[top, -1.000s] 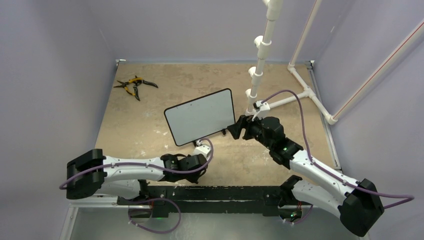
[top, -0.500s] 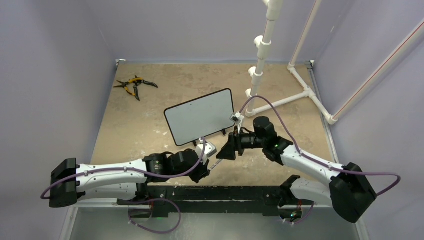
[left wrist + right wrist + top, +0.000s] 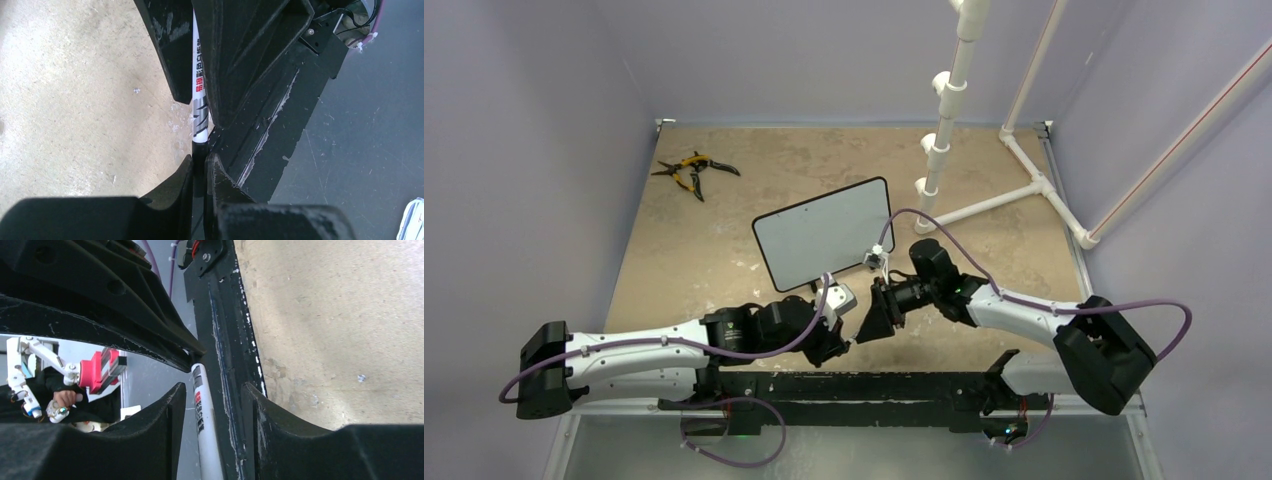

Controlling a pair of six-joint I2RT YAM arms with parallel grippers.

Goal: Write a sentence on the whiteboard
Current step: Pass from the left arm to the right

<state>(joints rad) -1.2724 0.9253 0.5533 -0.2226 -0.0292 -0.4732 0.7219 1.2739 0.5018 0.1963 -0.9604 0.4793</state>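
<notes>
Left gripper (image 3: 199, 170) jaws are pinched on the dark end of a white marker (image 3: 200, 100). Right gripper (image 3: 214, 388) jaws stand spread either side of its printed barrel, with a gap showing beside it; the two meet just beyond the black base rail (image 3: 874, 385) at the near edge of the table (image 3: 724, 255). From the left: yellow-handled pliers (image 3: 692, 170) lie in the far-left corner, well apart, with bare tabletop between them and the whiteboard (image 3: 824, 233), which stands tilted at mid-table just behind both grippers; a white PVC pipe frame (image 3: 944, 120) fills the far-right corner, near the board's right edge.
</notes>
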